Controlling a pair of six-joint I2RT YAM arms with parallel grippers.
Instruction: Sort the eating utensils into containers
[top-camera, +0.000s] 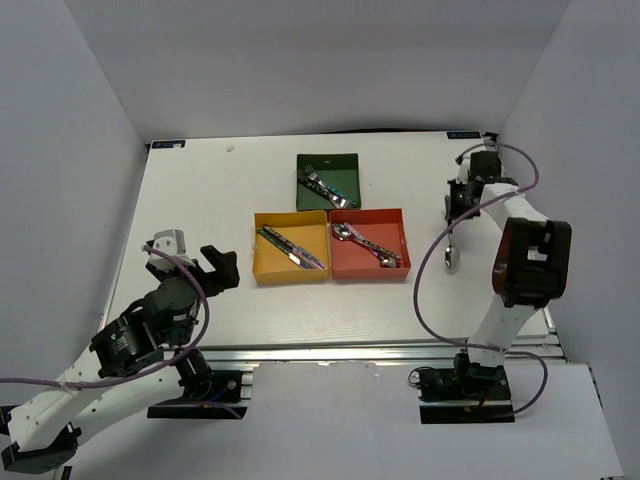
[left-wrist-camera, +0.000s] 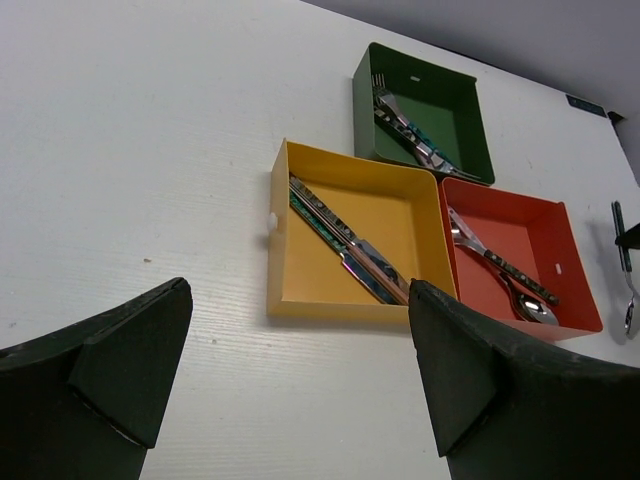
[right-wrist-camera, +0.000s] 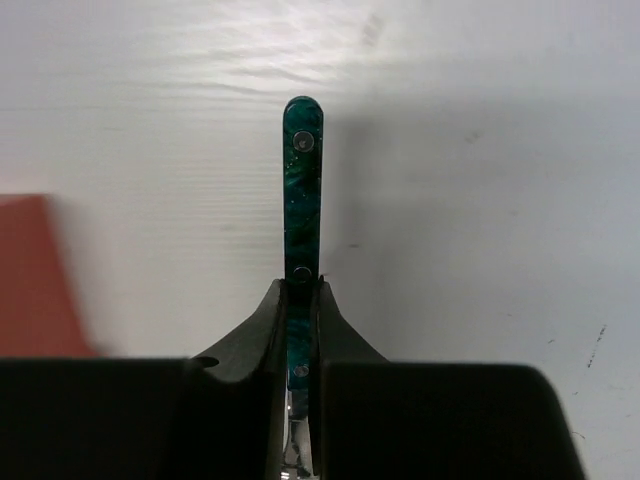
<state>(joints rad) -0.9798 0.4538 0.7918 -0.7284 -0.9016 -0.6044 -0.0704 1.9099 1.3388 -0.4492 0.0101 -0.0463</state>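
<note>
Three trays sit mid-table: the dark green tray (top-camera: 345, 165) holds forks (top-camera: 325, 185), the yellow-orange tray (top-camera: 268, 262) holds knives (top-camera: 292, 248), and the red tray (top-camera: 388, 225) holds spoons (top-camera: 365, 242). My right gripper (top-camera: 458, 208) is to the right of the red tray, shut on the teal handle (right-wrist-camera: 302, 180) of a spoon whose silver bowl (top-camera: 453, 262) points toward the near edge. In the right wrist view the fingers (right-wrist-camera: 262, 330) clamp the handle. My left gripper (top-camera: 218, 268) is open and empty, left of the yellow-orange tray (left-wrist-camera: 330, 285).
White walls close in the table on the left, back and right. The right arm's cable (top-camera: 430, 270) loops beside the red tray. The held spoon also shows at the right edge of the left wrist view (left-wrist-camera: 628, 300). The table's metal front rail (top-camera: 350, 350) runs along the near edge.
</note>
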